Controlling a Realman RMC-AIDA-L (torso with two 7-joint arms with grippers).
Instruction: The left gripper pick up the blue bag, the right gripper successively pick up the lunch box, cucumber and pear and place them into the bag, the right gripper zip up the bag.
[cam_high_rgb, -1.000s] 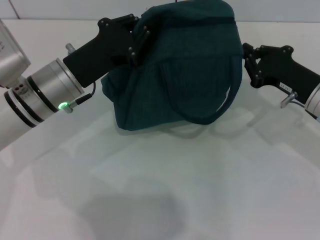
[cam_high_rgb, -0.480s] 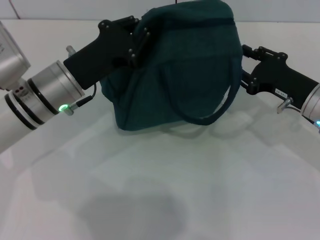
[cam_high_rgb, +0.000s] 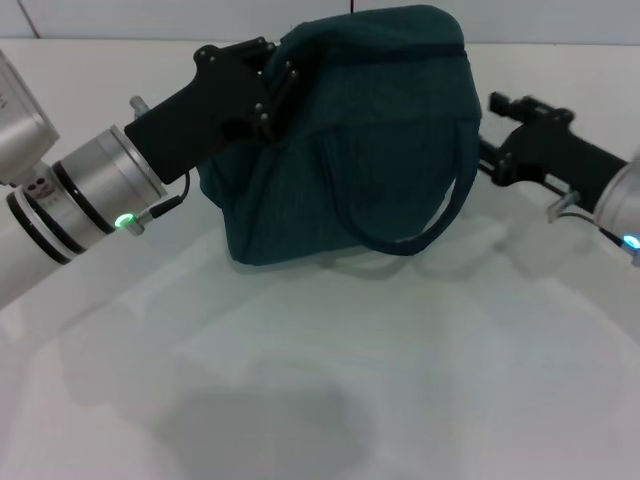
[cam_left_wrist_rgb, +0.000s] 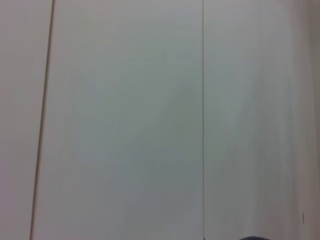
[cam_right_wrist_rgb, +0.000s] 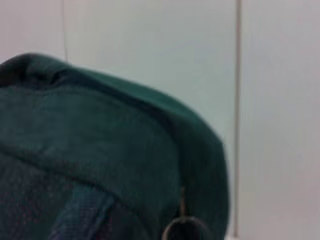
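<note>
On the white table (cam_high_rgb: 330, 380) in the head view, the blue bag (cam_high_rgb: 350, 140) is sitting bulged and upright toward the far middle, its zipper line running closed along the top and one loop handle (cam_high_rgb: 440, 215) hanging down its front. The left gripper (cam_high_rgb: 268, 82), reaching in from the robot's left on a silver-white arm (cam_high_rgb: 70, 195) with a green light glowing, is pressing against the bag's upper left corner, its fingers closed onto the fabric there. The right gripper (cam_high_rgb: 492, 140) is hovering just beside the bag's right end, black fingers pointing at the fabric; whether they are parted or together is not showing from this angle, and nothing is visibly in them. The lunch box, cucumber and pear are not appearing anywhere on the table.

Over on the left wrist view, only a pale wall panel (cam_left_wrist_rgb: 125, 120) with thin vertical seams is filling the picture; neither bag nor fingers are showing.

From the right wrist view, the teal fabric of the bag (cam_right_wrist_rgb: 100, 150) is looming close, its rounded top edge set against the pale wall, and the metal ring pull (cam_right_wrist_rgb: 184, 231) of the zipper is hanging at the bag's end near the picture's edge.
</note>
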